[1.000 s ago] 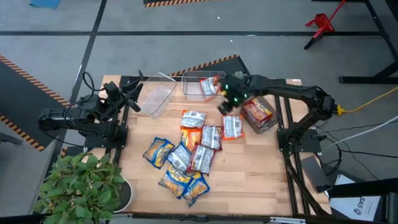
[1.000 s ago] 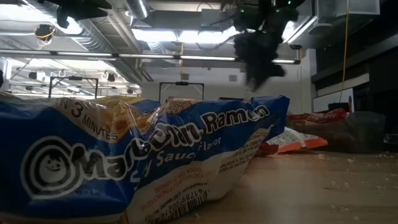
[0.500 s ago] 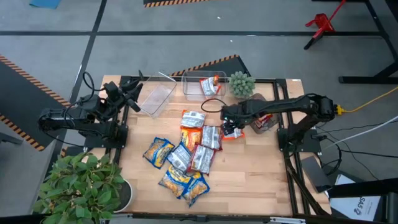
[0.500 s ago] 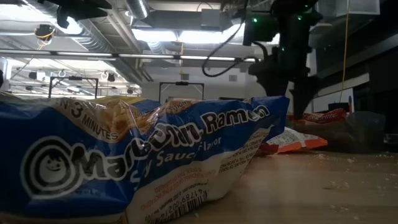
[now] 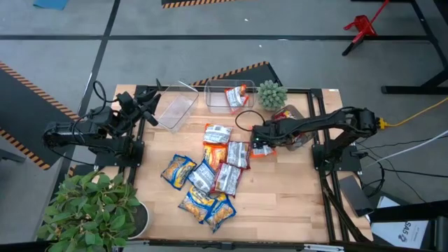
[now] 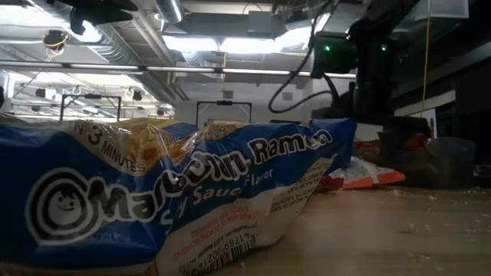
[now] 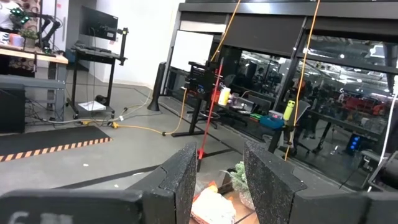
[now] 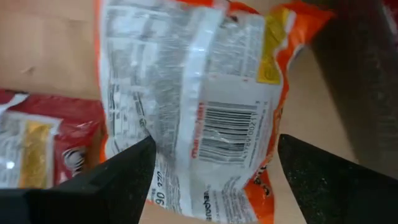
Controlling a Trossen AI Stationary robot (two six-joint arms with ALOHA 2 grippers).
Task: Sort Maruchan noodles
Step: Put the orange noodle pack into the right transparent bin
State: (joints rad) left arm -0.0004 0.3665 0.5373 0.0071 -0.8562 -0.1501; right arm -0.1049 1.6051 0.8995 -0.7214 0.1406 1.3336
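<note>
The right hand (image 5: 260,143), fingers spread and empty, is poised over an orange packet (image 8: 205,106) just right of the surface's middle, judged light, crinkly, slippery, best pinched across its flat middle.

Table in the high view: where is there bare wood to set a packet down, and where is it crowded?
Bare wood: the table's front right, between the packet pile and right edge; a narrower strip left of the pile. Crowded: the middle, and the back edge with clear bins and the spiky plant.

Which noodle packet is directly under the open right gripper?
The orange packet lying barcode-up, rightmost of the pile; right gripper straddles it.
</note>
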